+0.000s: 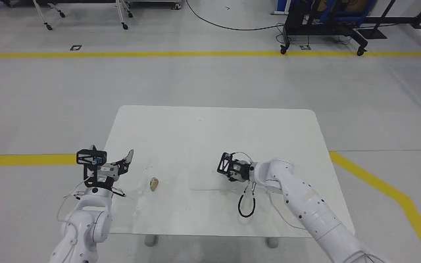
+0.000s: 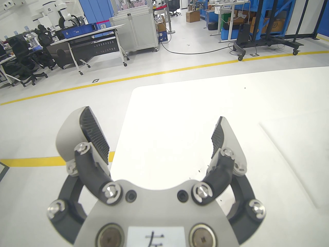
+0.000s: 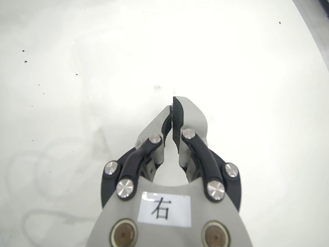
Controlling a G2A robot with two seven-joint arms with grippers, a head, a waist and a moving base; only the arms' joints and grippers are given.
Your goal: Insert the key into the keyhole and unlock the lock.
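A small brass-coloured lock [image 1: 154,184] lies on the white table [image 1: 210,125] near its front left. My left gripper [image 1: 125,174] hovers just left of it, by the table's left edge. In the left wrist view the left gripper [image 2: 153,118] is open over bare tabletop [image 2: 192,98], with nothing between its ribbed pads [image 2: 92,134]. My right gripper [image 1: 223,167] is low over the middle of the table, right of the lock. In the right wrist view the right gripper [image 3: 171,106] is shut, tips together. Whether something thin is pinched there I cannot tell.
A black cable loop [image 1: 247,205] hangs from the right arm over the table's front. A faint sheet edge [image 2: 282,152] runs across the tabletop. Small dark specks [image 3: 25,61] dot the surface. Yellow floor lines [image 1: 39,159] flank the table.
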